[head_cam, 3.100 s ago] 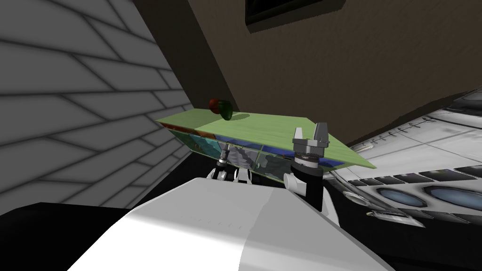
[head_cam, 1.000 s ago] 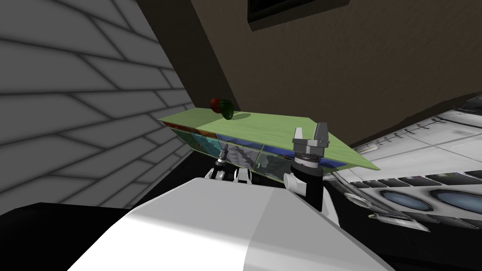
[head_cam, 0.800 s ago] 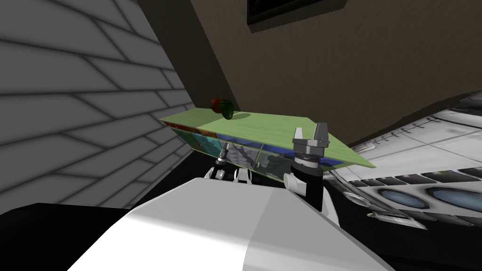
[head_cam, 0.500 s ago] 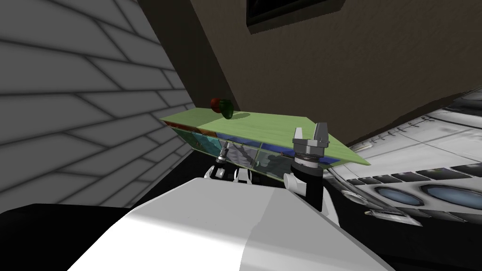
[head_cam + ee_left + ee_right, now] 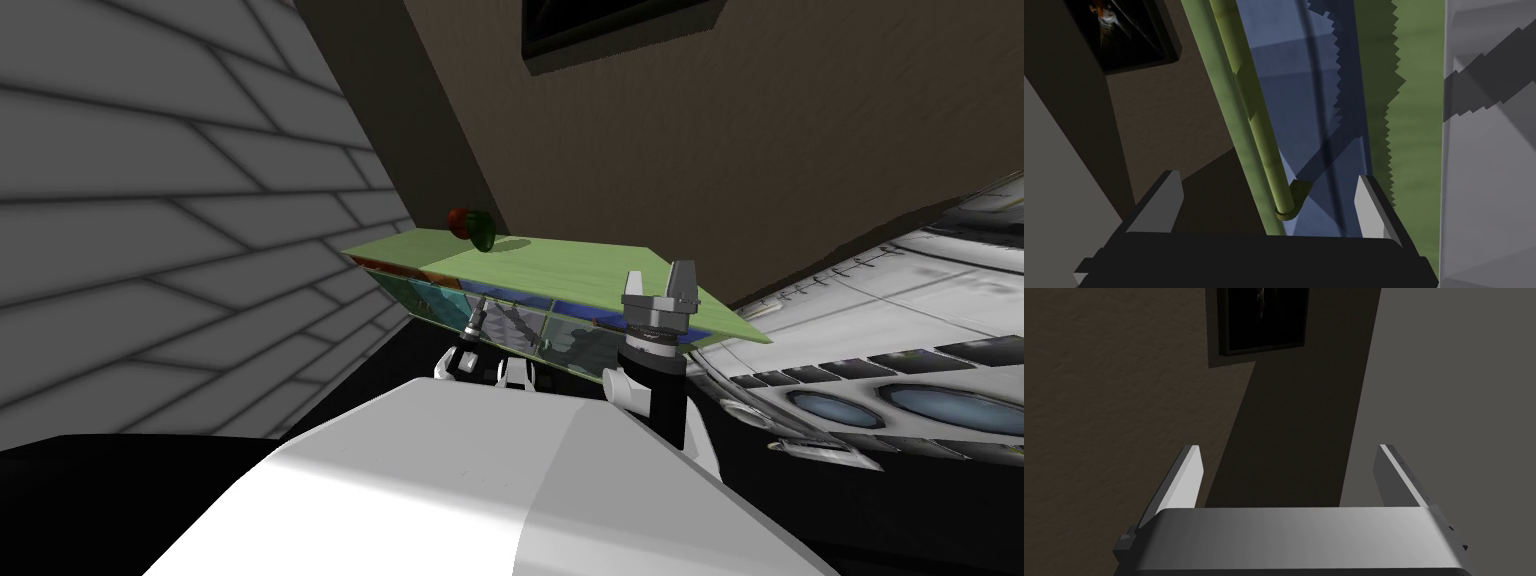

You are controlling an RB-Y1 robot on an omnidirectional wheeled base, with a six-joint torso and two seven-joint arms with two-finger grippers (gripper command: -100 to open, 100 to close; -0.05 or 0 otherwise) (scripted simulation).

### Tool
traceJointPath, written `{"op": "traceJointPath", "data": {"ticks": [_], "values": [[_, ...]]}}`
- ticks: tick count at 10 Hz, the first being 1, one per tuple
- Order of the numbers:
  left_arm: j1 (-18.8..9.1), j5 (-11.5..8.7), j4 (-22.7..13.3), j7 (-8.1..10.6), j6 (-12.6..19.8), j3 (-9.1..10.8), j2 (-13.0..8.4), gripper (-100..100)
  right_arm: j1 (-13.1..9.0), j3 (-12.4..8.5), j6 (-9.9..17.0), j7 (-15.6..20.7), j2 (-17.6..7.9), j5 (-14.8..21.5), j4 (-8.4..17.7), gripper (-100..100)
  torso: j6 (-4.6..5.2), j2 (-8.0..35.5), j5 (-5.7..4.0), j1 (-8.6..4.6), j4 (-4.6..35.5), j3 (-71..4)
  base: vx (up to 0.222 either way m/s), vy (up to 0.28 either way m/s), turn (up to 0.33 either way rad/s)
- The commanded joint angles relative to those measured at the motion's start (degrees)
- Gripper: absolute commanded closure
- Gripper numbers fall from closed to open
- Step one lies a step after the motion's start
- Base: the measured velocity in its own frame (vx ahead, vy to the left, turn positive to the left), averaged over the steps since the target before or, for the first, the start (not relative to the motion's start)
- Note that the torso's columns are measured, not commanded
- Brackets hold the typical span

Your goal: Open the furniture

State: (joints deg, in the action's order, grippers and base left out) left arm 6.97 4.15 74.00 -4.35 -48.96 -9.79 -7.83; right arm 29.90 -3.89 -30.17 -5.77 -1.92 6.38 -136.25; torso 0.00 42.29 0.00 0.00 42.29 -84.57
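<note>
One low cabinet (image 5: 560, 270) with a flat green top stands in the corner, between a grey block wall (image 5: 150, 250) and a brown wall (image 5: 750, 150). Its front is made of coloured panels. Two round things sit touching at the back of the top, one red (image 5: 458, 222) and one green (image 5: 481, 232).

The left gripper (image 5: 478, 315) is low at the cabinet's front, just under the edge of the top. In the left wrist view one green bar handle (image 5: 1259, 135) runs along a blue panel (image 5: 1294, 100) and ends in a short bend close to the gripper's body. The left gripper (image 5: 1267, 175) has its two fingers (image 5: 1166, 200) spread wide. The handle lies between them, touching neither and closer to the one on the panel's side. The jagged shadow of the gripper falls across the blue panel and the green strip beside it.

The right gripper (image 5: 658, 275) is raised in front of the cabinet's right end, pointing up. In the right wrist view the right gripper (image 5: 1289, 448) shows its two fingers wide apart with nothing between them.

To the right of the cabinet lies a white and grey surface (image 5: 900, 330) with blue ovals.
</note>
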Motion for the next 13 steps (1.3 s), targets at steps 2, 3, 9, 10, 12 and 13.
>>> {"op": "traceJointPath", "data": {"ticks": [2, 3, 9, 10, 12, 13], "values": [[-1.3, 0.2, 0.5, 0.38, 3.6, 0.15, -0.4, -100, 0.0, 0.0, 0.0, 0.0, 0.0, 0.0, 0.0, 0, 0.0, 0.0, -0.01, -0.03, 0.0, 0.0, -0.048, -0.021, -0.001], [-1.7, 0.2, 0.6, 0.48, 4.5, 0.2, -0.5, -100, 0.0, 0.0, 0.0, 0.0, 0.0, 0.0, 0.0, 0, 0.0, 0.0, 0.0, 0.0, 0.0, 0.0, -0.038, -0.014, -0.002], [-4.2, 0.5, 1.6, 1.18, 10.6, 0.52, -1.3, -100, 0.0, 0.0, 0.0, 0.0, 0.0, 0.0, 0.0, 0, 0.0, 0.0, 0.0, -0.01, 0.0, 0.0, -0.045, -0.015, -0.002], [-4.5, 0.6, 1.7, 1.28, 11.4, 0.57, -1.4, -100, 0.0, 0.0, 0.0, 0.0, 0.0, 0.0, 0.0, 0, 0.0, 0.0, 0.0, 0.0, 0.0, 0.0, -0.038, -0.013, -0.002], [-5.6, 0.7, 2.1, 1.58, 14.0, 0.71, -1.7, -100, 0.0, 0.0, 0.0, 0.0, 0.0, 0.0, 0.0, 0, 0.0, 0.0, 0.0, 0.0, 0.0, 0.0, -0.044, -0.018, -0.003], [-6.0, 0.7, 2.3, 1.69, 15.0, 0.76, -1.9, -100, 0.0, 0.0, 0.0, 0.0, 0.0, 0.0, 0.0, 0, 0.0, 0.0, 0.0, -0.02, 0.0, 0.0, -0.044, -0.02, -0.001]]}}
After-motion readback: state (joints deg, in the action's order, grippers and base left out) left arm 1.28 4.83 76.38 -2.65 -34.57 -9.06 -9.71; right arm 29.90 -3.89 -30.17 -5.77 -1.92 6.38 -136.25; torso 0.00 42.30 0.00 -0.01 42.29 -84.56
